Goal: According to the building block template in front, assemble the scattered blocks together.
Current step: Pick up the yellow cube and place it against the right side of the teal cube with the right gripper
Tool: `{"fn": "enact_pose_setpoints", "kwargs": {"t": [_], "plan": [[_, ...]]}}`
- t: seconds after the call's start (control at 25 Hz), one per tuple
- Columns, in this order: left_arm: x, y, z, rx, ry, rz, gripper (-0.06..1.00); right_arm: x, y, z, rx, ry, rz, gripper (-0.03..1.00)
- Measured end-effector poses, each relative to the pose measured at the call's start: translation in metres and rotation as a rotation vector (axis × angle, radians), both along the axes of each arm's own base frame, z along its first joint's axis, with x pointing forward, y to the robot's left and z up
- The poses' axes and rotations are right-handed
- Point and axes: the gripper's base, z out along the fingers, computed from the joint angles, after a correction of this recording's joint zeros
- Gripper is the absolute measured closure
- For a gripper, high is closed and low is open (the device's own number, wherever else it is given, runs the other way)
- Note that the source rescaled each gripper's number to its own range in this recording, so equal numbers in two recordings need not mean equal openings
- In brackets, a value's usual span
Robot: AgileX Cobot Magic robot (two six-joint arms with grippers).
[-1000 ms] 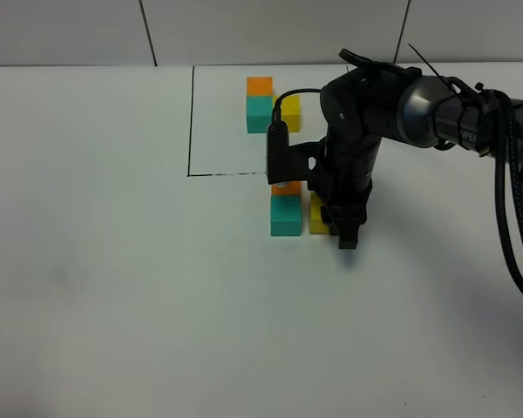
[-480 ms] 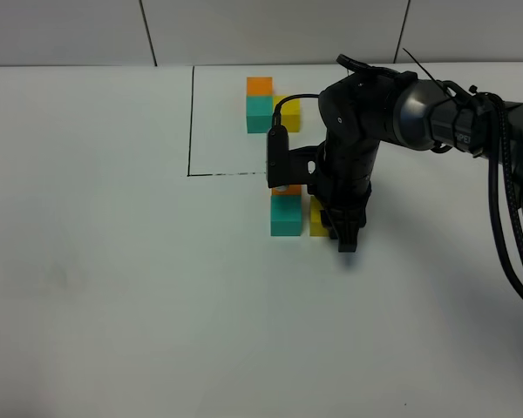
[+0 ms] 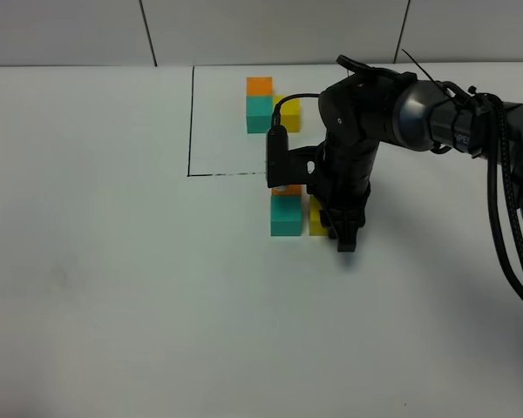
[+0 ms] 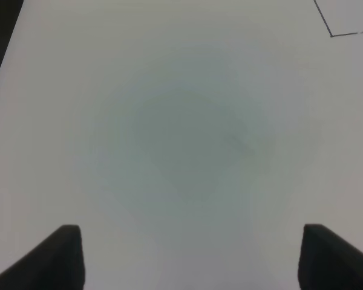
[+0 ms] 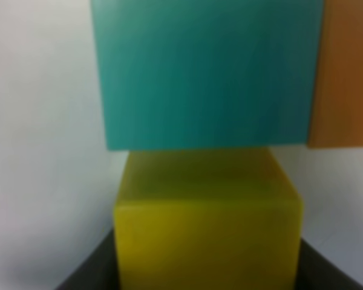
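Observation:
The building block template, joined orange [image 3: 260,85], teal [image 3: 260,114] and yellow [image 3: 289,113] cubes, stands inside the black-line rectangle [image 3: 192,122] at the back. Just in front of the rectangle lie the scattered blocks. The teal cube [image 3: 286,216] touches the orange cube [image 3: 287,188] behind it, which the arm partly hides. The yellow cube [image 3: 317,219] sits just off the teal cube's right side. My right gripper [image 3: 338,228] is shut on the yellow cube [image 5: 209,229], which is just off the teal cube [image 5: 206,72] beside the orange one [image 5: 345,72]. My left gripper [image 4: 190,260] is open over bare table.
The white table [image 3: 113,287] stretches to the left and front. A corner of the black line [image 4: 345,34] shows in the left wrist view. The right arm's cables [image 3: 506,218] hang at the right edge. A tiled wall [image 3: 270,30] closes the back.
The right arm has shifted very slightly over the yellow cube. The cubes have stayed where they were.

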Motion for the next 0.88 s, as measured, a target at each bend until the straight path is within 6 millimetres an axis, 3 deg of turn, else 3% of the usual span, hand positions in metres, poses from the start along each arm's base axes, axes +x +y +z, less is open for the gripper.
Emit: {"fn": "enact_pose_setpoints", "kwargs": {"t": [0.88], "plan": [[0.0000,0.0000,0.0000,0.000,0.000,0.000,0.29,0.0013,0.0033,-0.0038,0.028,-0.003,0.017,0.96]]}}
